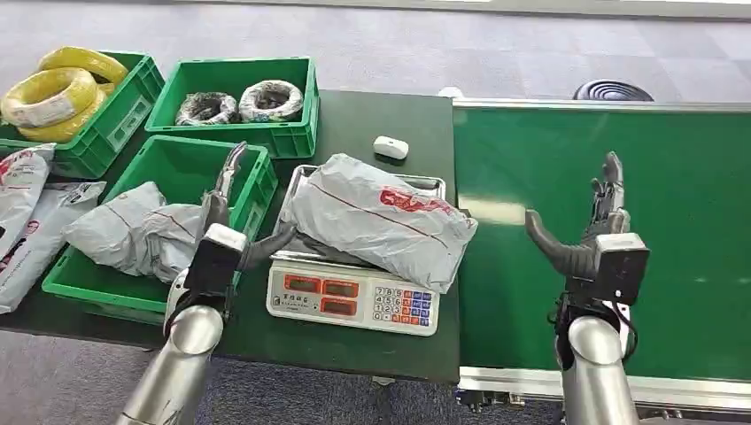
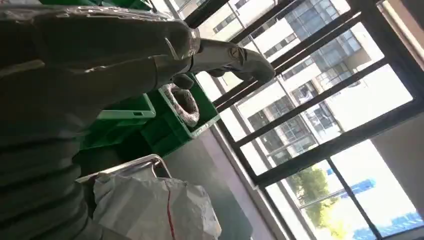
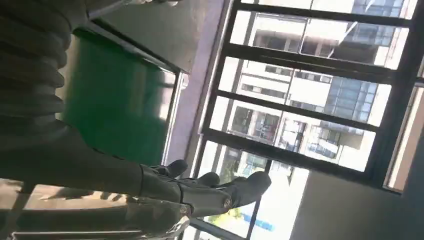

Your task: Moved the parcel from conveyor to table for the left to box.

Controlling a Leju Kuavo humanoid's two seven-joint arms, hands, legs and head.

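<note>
A grey parcel with red print (image 1: 381, 217) lies on the steel tray of a weighing scale (image 1: 354, 299) on the dark table; it also shows in the left wrist view (image 2: 160, 210). My left hand (image 1: 226, 221) hovers just left of it, fingers spread upward and thumb reaching toward the parcel's lower left edge, holding nothing; the left wrist view has the same hand (image 2: 150, 60). My right hand (image 1: 593, 232) stands open above the bare green conveyor (image 1: 691, 195), apart from the parcel, and its fingers (image 3: 200, 190) are empty. A green box (image 1: 190, 164) on the left holds another grey parcel (image 1: 133, 232).
Behind stand a green crate of grey wire coils (image 1: 239, 99) and one of yellow cable coils (image 1: 62, 88). A small white device (image 1: 390, 147) lies on the table behind the scale. More bagged parcels (image 1: 22, 212) lie at the far left. A black round object (image 1: 611, 90) sits beyond the conveyor.
</note>
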